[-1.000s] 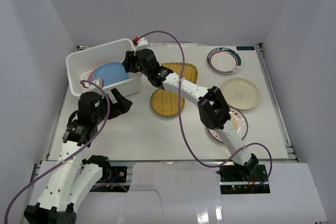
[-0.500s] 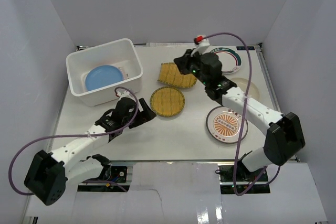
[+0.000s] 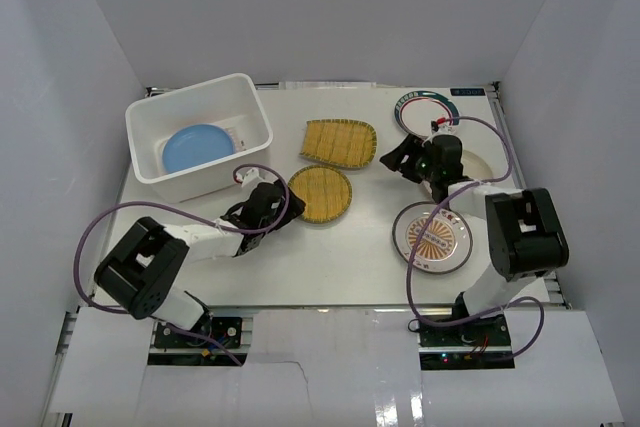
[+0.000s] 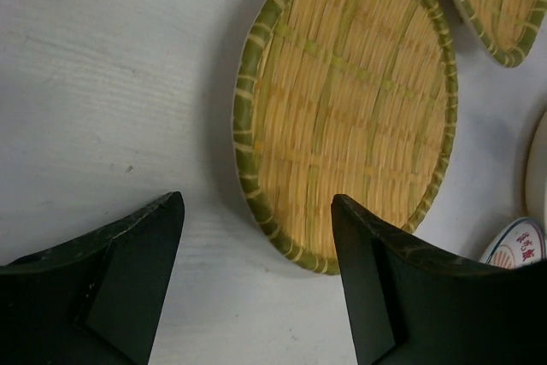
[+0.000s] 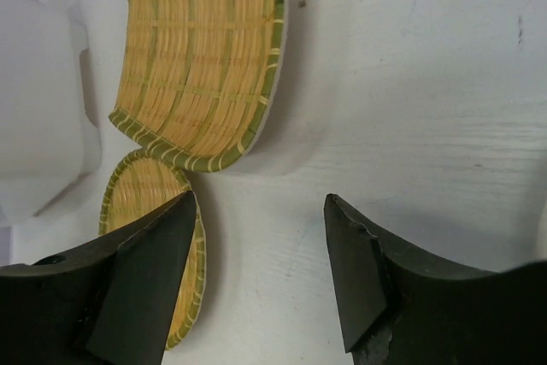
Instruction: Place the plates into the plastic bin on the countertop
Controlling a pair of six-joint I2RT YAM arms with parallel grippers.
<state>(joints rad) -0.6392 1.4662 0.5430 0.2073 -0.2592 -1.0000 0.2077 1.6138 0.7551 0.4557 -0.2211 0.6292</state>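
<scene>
Presently counted on the white countertop (image 3: 340,277): five plates.
- Round bamboo plate (image 3: 320,194) at centre.
- Rounded-square bamboo plate (image 3: 338,142) just above it, not touching.
- Green-rimmed plate (image 3: 427,114) at upper right.
- Cream plate (image 3: 482,161) at right, largely hidden behind the right arm.
- Orange-patterned plate (image 3: 433,237) at lower right, crossed by a purple cable (image 3: 415,247).

Inside the plastic bin (image 3: 205,183) at upper left: one light blue plate (image 3: 197,147), flat on the floor. Pinkish sliver beside it, too small to tell.

Writing:
- Small dark label (image 3: 468,91) at the countertop's upper right edge, unreadable.
- Marks around the green rim, too small to read.
- Dark characters on a plate edge (image 4: 521,241) in the lower right of the left wrist view, cut off, unreadable.

Left gripper (image 4: 256,201): jaws apart, nothing between them, low over the countertop at the near rim of the round bamboo plate.

Right gripper (image 5: 259,198): jaws apart, nothing held, over bare surface right of the rounded-square bamboo plate.

Surface white, faintly scuffed, thin dark edge. Plain pale grey walls (image 3: 330,17) on three sides.
</scene>
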